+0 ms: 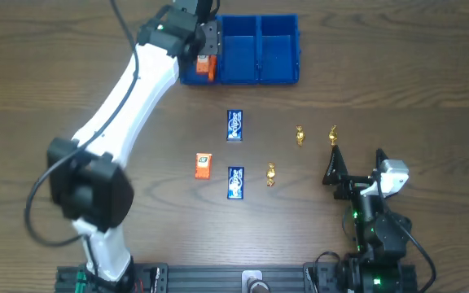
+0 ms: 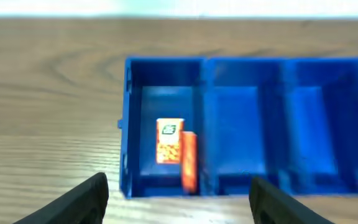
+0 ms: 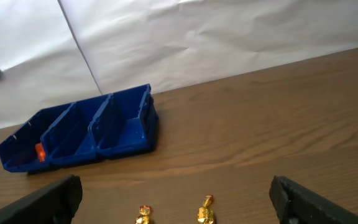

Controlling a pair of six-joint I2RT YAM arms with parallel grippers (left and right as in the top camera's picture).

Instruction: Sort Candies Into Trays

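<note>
The blue three-compartment tray (image 1: 277, 72) stands at the table's far side. My left gripper (image 1: 208, 42) hangs open above its left compartment, nothing between the fingers. In the left wrist view the gripper (image 2: 179, 208) looks down on the tray (image 2: 241, 68) and on two orange candies, one flat (image 2: 169, 141) and one on edge (image 2: 189, 163). On the table lie two blue candies (image 1: 234, 125) (image 1: 235, 182), an orange candy (image 1: 203, 165) and three gold candies (image 1: 300, 135) (image 1: 333, 134) (image 1: 271, 173). My right gripper (image 1: 355, 167) stands open near the gold ones (image 3: 206, 211).
The tray (image 3: 123, 134) has its middle and right compartments bare. Bare wood surrounds the loose candies in mid-table. A white sheet (image 3: 229, 31) hangs behind the table's far edge.
</note>
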